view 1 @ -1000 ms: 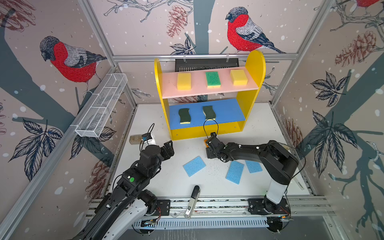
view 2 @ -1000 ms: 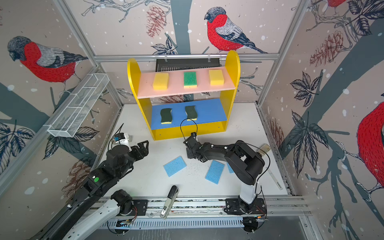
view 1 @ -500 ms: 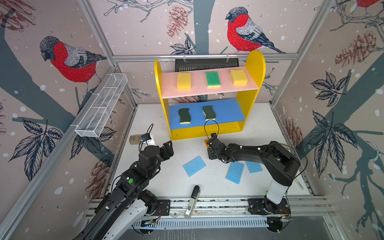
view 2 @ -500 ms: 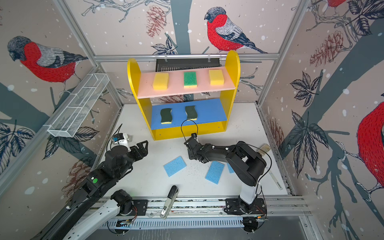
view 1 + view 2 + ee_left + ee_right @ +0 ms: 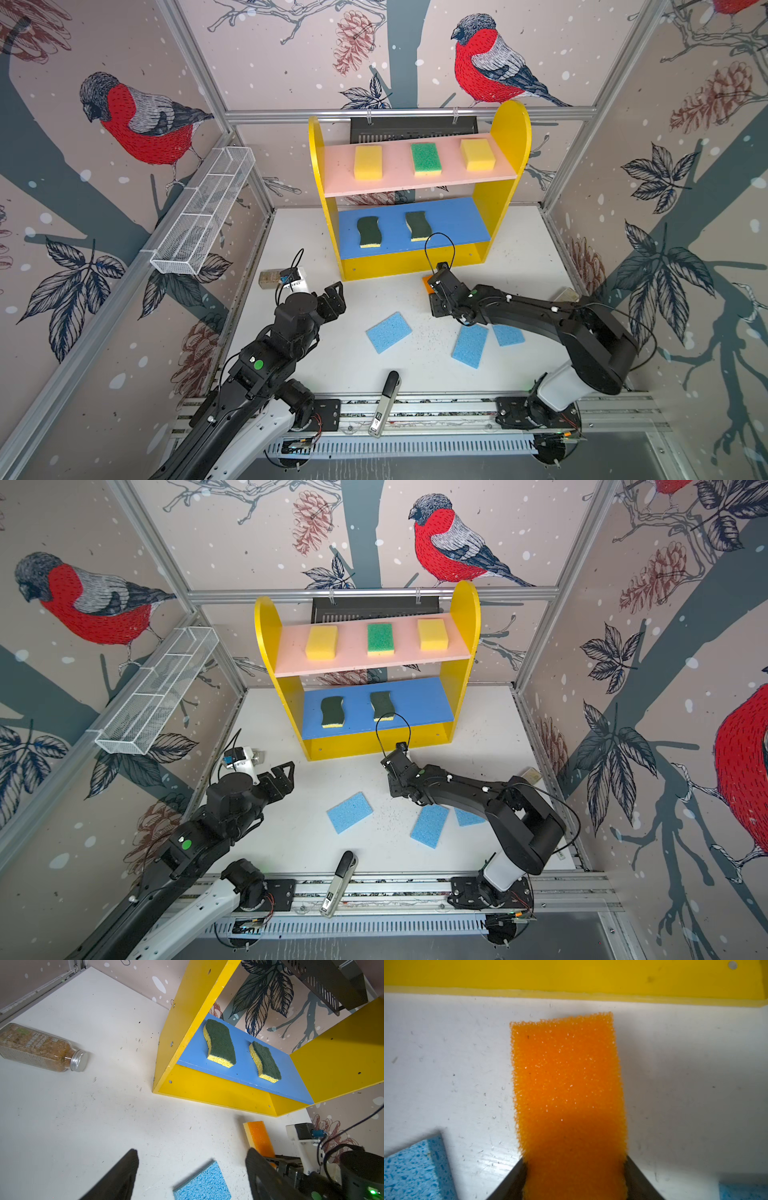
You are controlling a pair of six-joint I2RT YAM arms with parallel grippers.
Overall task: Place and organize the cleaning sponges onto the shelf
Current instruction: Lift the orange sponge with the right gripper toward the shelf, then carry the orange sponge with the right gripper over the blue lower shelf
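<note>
Nearest the front, three blue sponges [image 5: 388,332] [image 5: 470,345] [image 5: 508,334] lie flat on the white table [image 5: 523,257], well short of the shelf. The left gripper [image 5: 333,296] hangs above the table to their left. Its jaws are spread wide with nothing between them.

The right gripper [image 5: 575,1165] reaches toward the shelf front. Its jaws stand against both long sides of the orange sponge [image 5: 566,1084], gripping it. That sponge is held just above the table, before the shelf's base.

A bottle [image 5: 39,1048] lies on its side near the left wall.

The shelf [image 5: 415,266] stands at the back:
- **Blue board** [image 5: 457,224]: two dark green sponges [image 5: 369,232] [image 5: 419,225] side by side, toward its left.
- **Pink board** [image 5: 440,178]: a green-topped sponge [image 5: 425,158] between two yellow sponges [image 5: 368,162] [image 5: 478,154], all apart.

A wire basket [image 5: 203,212] hangs on the left wall.
</note>
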